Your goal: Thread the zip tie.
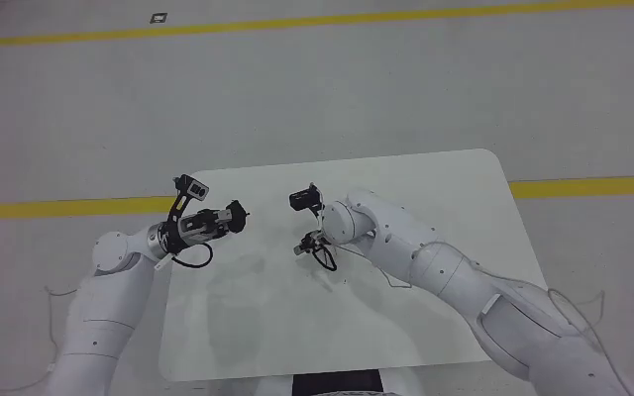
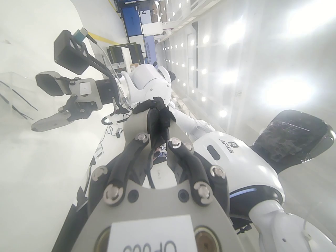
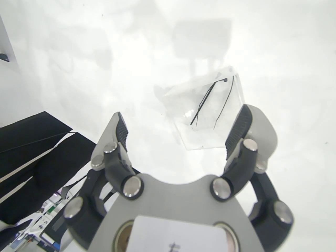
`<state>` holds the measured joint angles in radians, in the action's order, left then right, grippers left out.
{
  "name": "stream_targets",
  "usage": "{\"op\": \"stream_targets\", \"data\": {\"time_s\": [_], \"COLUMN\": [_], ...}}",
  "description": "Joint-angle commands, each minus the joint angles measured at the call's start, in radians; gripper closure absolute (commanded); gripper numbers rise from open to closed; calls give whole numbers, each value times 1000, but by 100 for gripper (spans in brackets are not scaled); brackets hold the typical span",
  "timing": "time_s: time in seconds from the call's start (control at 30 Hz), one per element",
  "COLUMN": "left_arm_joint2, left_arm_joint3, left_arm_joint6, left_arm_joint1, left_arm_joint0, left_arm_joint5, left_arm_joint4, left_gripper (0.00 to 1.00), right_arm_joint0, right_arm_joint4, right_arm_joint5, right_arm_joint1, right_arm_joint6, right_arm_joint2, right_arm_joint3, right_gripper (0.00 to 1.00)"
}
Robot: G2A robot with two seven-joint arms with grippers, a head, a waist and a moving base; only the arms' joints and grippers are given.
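Progress: threading not begun, by my reading. Black zip ties (image 3: 207,100) lie loose and unlooped in a clear box (image 3: 199,140) on the table (image 1: 426,188). Right gripper (image 3: 181,114) hangs just above the box, fingers (image 3: 240,127) spread wide, touching nothing. Left gripper (image 1: 240,212) sits at about 9 o'clock from it in the top view, well apart. Its fingers (image 2: 155,121) are pressed together; whether they pinch a tie cannot be made out. Remaining: pick, then thread.

Zip ties (image 2: 26,101) in the clear box (image 2: 8,87) are in full view.
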<state>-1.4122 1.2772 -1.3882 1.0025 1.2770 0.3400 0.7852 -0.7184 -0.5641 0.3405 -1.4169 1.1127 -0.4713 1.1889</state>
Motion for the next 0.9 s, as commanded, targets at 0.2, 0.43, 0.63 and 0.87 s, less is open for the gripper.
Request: {"op": "stream_targets", "data": {"time_s": [0.2, 0.43, 0.63, 0.87], "left_arm_joint2": [0, 0, 0, 0], "left_arm_joint3": [0, 0, 0, 0], "left_arm_joint6": [0, 0, 0, 0], "left_arm_joint1": [0, 0, 0, 0], "left_arm_joint0": [0, 0, 0, 0], "left_arm_joint5": [0, 0, 0, 0], "left_arm_joint4": [0, 0, 0, 0], "left_gripper": [100, 100, 100, 100], "right_arm_joint0": [-36, -64, -81, -65], "right_arm_joint4": [-53, -98, -122, -140], "right_arm_joint5": [-1, -1, -1, -1], "right_arm_joint1": [14, 12, -6, -44], "right_arm_joint6": [26, 37, 22, -9], "right_arm_joint2": [-48, -68, -53, -26], "right_arm_joint3": [26, 39, 6, -66], "right_gripper": [80, 83, 96, 93]}}
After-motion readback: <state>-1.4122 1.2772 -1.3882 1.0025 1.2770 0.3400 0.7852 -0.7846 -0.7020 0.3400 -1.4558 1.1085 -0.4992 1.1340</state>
